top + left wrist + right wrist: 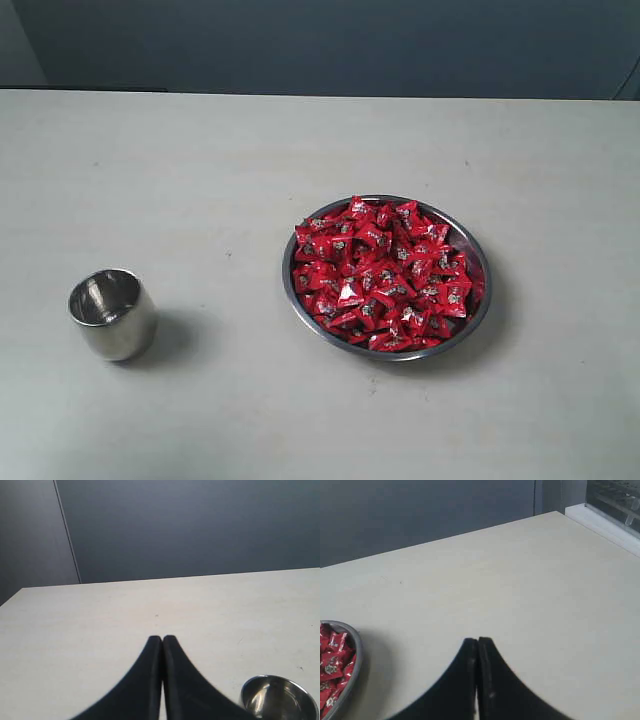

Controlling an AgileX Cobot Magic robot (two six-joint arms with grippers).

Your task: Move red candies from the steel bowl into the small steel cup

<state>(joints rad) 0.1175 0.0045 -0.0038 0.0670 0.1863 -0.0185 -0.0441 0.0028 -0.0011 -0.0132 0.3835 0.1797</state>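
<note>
Vessels on the single table (200, 160): one steel bowl (438, 344) and one small steel cup (112, 315). The red candies (385, 275) form one heap inside the bowl; the pieces overlap, so an exact count cannot be read, but the quantity is several dozen. Grippers: two, namely one left gripper (162, 639) and one right gripper (477, 641), each with two black fingers (142, 682).

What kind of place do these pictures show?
Probably a robot test bench, not a kitchen: a pale table before a plain dark wall, holding only the steel bowl of red candies and the small steel cup.
</note>
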